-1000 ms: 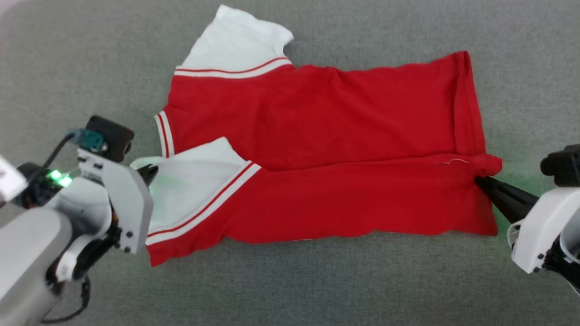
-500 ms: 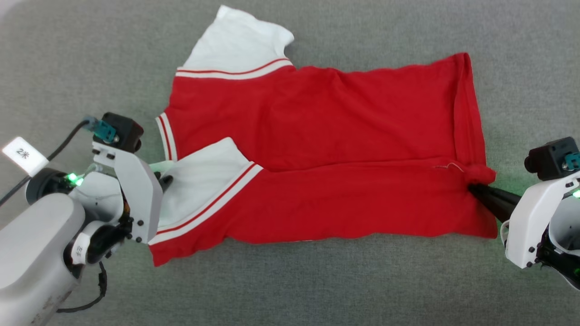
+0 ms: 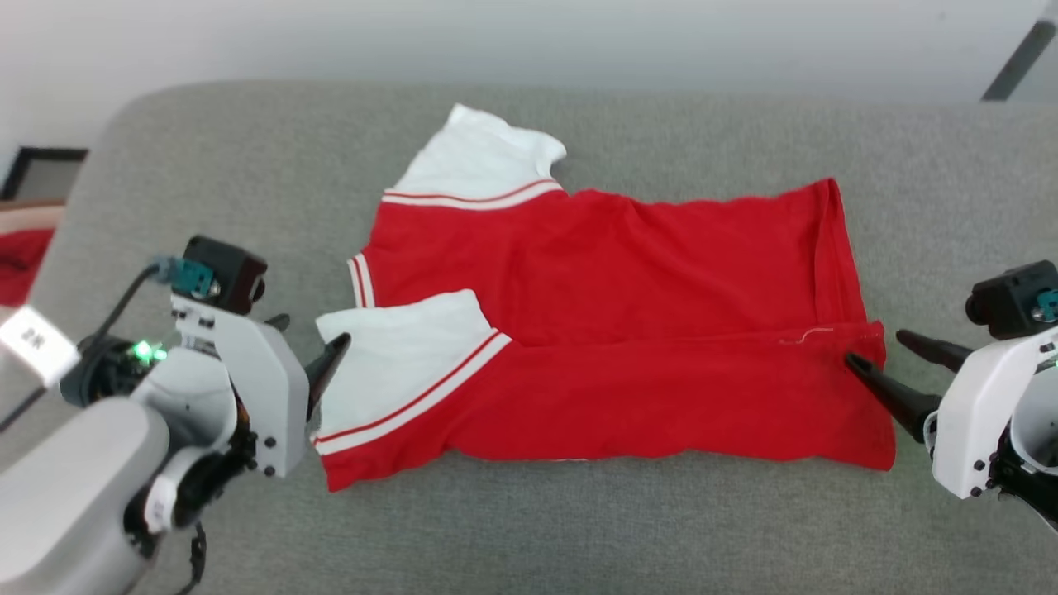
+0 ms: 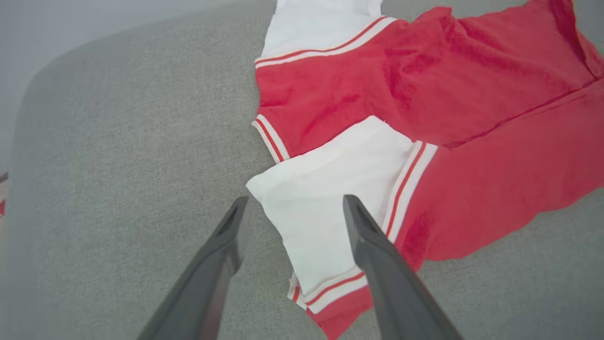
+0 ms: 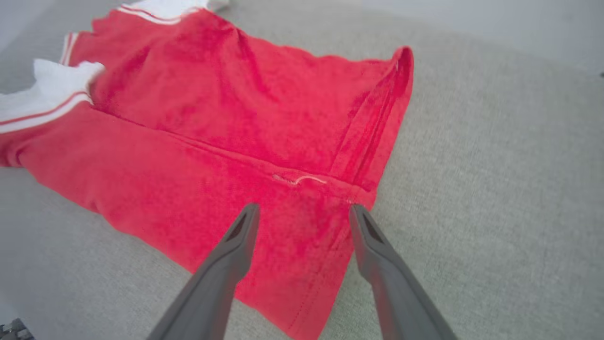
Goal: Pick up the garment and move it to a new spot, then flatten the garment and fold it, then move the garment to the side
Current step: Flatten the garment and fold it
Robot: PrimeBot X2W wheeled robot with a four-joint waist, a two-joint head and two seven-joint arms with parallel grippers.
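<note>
Garment [image 3: 620, 330]: red jersey, laid out across a grey fabric-covered bench [image 3: 579, 529], collar end toward the robot's left, hem toward its right.

- Near long edge is turned over onto the body, giving a straight crease line down the length. The near white sleeve [image 3: 405, 364] lies on top of the red; the far white sleeve [image 3: 479, 161] is spread out flat, unfolded.
- Left pincer [image 3: 312, 330]: jaws apart, gripping nothing, tips hovering at the outer edge of the near sleeve.
- Right pincer [image 3: 876, 347]: jaws apart, empty, tips over the hem corner where the fold ends. A loose pale thread [image 3: 806, 335] shows there.

Progress, as I judge it: placing and flattening look done, and the first lengthwise fold is down. Left to do: the far side and its sleeve, probably a fold across the length, then shifting the bundle aside. A few soft wrinkles run across the upper panel.

Writing: none on the cloth. The side facing up is plain red, with red-white stripe trim only. A white tag [image 3: 33, 347] hangs on the left arm's cable; it carries dark marks, possibly a digit, too blurred to read for certain.

Off the bench's left end: a scrap of other red cloth [image 3: 21, 264].
</note>
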